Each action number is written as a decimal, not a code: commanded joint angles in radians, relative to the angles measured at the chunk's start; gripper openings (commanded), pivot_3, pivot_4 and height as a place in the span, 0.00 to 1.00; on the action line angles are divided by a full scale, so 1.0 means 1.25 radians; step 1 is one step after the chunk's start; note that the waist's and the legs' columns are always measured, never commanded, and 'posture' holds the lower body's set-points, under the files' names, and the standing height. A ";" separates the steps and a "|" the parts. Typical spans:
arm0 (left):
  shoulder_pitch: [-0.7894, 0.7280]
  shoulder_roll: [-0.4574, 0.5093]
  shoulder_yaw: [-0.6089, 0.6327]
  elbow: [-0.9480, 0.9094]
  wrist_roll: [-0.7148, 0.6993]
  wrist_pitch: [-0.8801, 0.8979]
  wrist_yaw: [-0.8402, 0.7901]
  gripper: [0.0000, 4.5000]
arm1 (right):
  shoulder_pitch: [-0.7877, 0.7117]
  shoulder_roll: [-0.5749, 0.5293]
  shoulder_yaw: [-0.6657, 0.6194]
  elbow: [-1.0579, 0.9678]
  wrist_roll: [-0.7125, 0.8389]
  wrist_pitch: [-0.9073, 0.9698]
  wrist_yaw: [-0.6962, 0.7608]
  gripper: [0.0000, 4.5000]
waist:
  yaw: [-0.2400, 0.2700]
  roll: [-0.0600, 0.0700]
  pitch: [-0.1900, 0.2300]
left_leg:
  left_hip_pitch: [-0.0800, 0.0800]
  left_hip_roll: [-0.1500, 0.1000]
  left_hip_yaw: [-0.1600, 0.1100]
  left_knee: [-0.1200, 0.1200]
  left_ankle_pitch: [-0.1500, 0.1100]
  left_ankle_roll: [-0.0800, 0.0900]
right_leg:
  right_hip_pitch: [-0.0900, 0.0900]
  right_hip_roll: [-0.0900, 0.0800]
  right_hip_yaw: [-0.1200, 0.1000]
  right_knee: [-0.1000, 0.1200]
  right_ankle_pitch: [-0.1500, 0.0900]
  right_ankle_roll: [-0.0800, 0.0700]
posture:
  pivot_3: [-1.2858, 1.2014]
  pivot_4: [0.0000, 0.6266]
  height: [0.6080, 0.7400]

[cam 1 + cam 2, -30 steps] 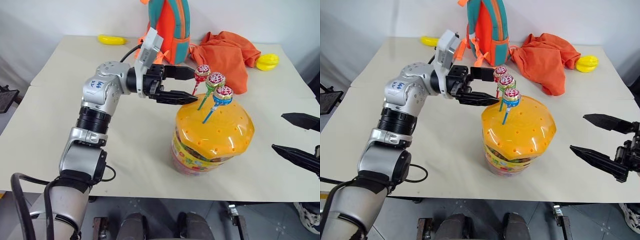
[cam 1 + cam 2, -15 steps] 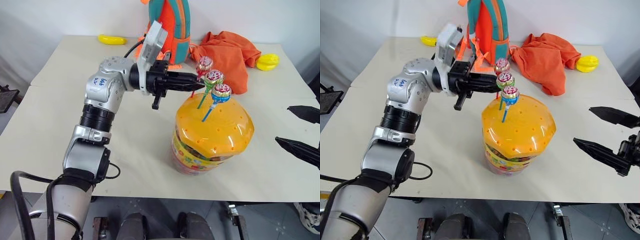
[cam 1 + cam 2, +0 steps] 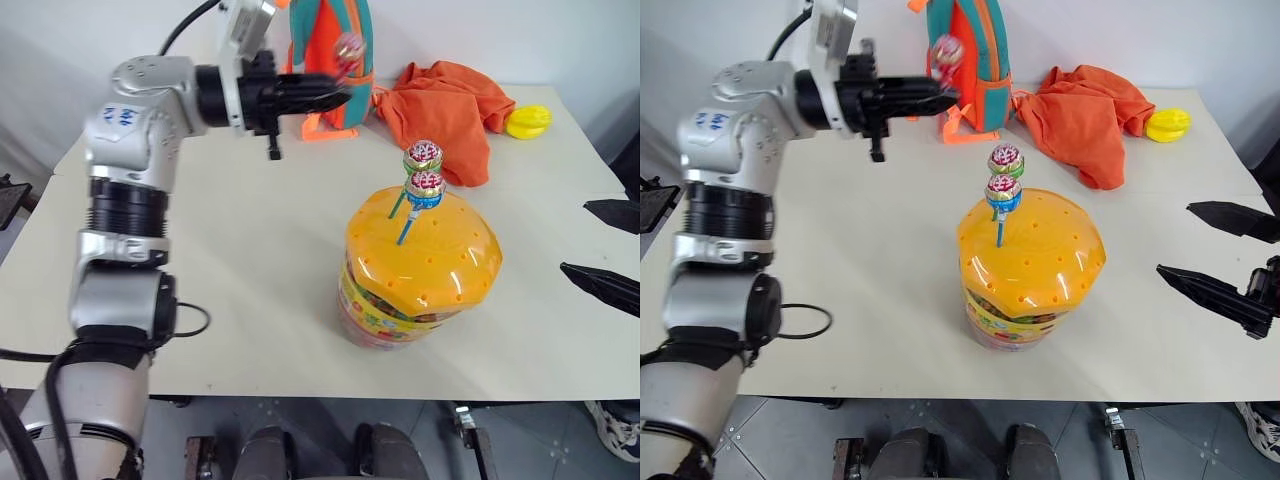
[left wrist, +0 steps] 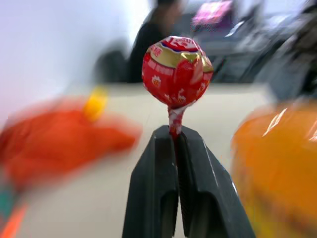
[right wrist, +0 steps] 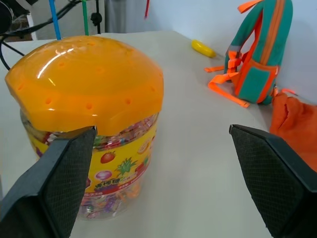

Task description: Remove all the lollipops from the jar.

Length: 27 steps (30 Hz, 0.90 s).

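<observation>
The jar (image 3: 420,265) stands on the pale desk (image 3: 250,250), a squat clear tub with a colourful label band and a domed orange lid dotted with small holes. Two lollipops stand upright in the lid's far side, close together: the green-stick lollipop (image 3: 422,156) just behind the blue-stick lollipop (image 3: 425,186), their wrapped heads almost touching.

The left gripper (image 3: 940,95) is up above the desk, well away from the jar toward the backpack (image 3: 335,60), reaching level across the front of it. Its jaws are clamped together on the stick of the red lollipop (image 4: 177,70), which rises straight out of the fingertips (image 4: 158,148) with its red-and-white wrapped head clear above them.

The right gripper (image 3: 1230,265) waits near the jar on its other side, high over the desk edge, with its jaws spread wide apart and holding nothing; from its wrist, the jar sits just beyond one finger.

Behind the jar lies a crumpled orange cloth (image 3: 450,105), with a yellow toy (image 3: 528,121) beside it at the far corner, and a banana (image 5: 203,48) rests past the backpack.
</observation>
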 commanded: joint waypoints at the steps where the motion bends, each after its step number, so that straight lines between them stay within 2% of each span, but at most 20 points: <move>1: 0.055 0.080 -0.009 -0.099 0.026 0.133 0.050 0.01 | -0.002 -0.031 -0.006 -0.007 0.016 0.009 0.035 1.00 | 0.002 0.000 0.000 | 0.000 0.000 0.000 0.000 0.000 0.000 | 0.000 0.000 0.000 0.000 0.000 0.000 | 0.52 0.24 1.00; 6: 0.204 0.197 -0.019 -0.226 0.046 0.328 0.126 0.01 | -0.014 -0.057 0.009 -0.032 0.068 0.054 0.072 1.00 | 0.003 0.000 0.000 | 0.000 0.000 -0.001 0.001 0.000 0.000 | 0.000 0.000 0.000 0.000 0.000 0.000 | 0.52 0.24 1.00; 13: 0.359 0.255 -0.028 -0.302 0.059 0.510 0.231 0.01 | -0.060 -0.094 0.029 -0.019 0.121 0.120 0.078 1.00 | 0.006 -0.001 0.001 | 0.000 0.000 -0.001 0.002 0.000 0.000 | 0.001 0.000 0.001 0.001 0.000 0.000 | 0.52 0.24 1.00; 22: 0.365 0.285 -0.088 -0.293 0.056 0.662 0.296 0.01 | -0.052 -0.060 0.059 -0.048 0.083 0.099 0.071 1.00 | 0.015 -0.003 0.001 | -0.001 0.000 -0.001 0.002 0.000 0.000 | 0.000 0.000 0.001 0.001 0.000 0.000 | 0.52 0.24 1.00; 27: 0.321 0.307 -0.113 -0.276 0.035 0.733 0.299 0.28 | -0.045 -0.051 0.056 -0.057 0.050 0.076 0.056 1.00 | 0.018 -0.003 0.001 | -0.001 0.000 0.000 0.002 0.000 0.000 | 0.000 0.000 0.001 0.001 0.000 0.000 | 0.52 0.24 1.00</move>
